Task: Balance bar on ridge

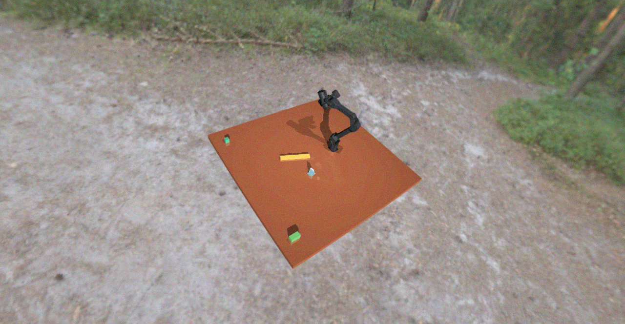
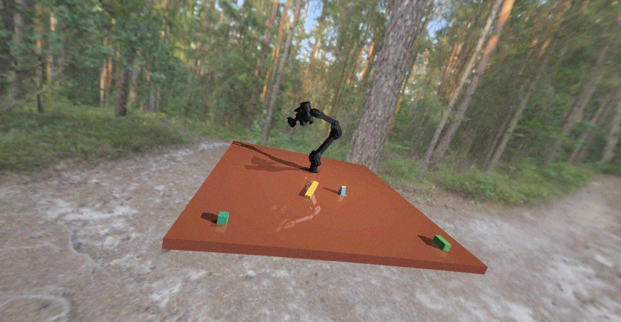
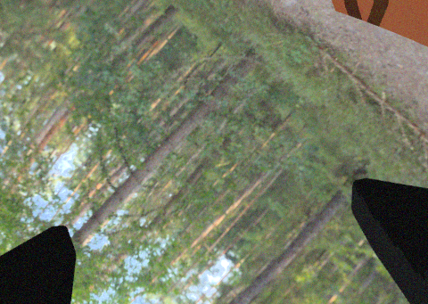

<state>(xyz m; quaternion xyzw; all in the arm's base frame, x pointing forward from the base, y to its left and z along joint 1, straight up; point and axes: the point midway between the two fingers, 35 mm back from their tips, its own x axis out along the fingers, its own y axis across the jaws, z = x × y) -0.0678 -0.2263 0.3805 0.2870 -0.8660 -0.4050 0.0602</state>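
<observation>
We see 1 rust-orange tabletop (image 1: 349, 191) (image 2: 347, 229) (image 3: 406, 5) amid forest, with pale dirt around it and trees beyond. Our gripper (image 3: 214, 222) is spread wide; the yellow bar (image 1: 295, 157) (image 2: 311, 189) lies on the tabletop, left of the ridge (image 1: 311, 172) (image 2: 342, 190).

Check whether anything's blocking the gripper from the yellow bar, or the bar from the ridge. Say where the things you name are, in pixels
Nothing visible stands between the raised, open gripper (image 3: 214, 222) and the yellow bar (image 1: 295, 157) (image 2: 311, 189), nor between the bar and the pale blue ridge (image 1: 310, 172) (image 2: 342, 190) beside it. Both green blocks (image 1: 294, 236) (image 2: 442, 243) (image 1: 226, 139) (image 2: 222, 217) lie off toward the table's edges.
</observation>
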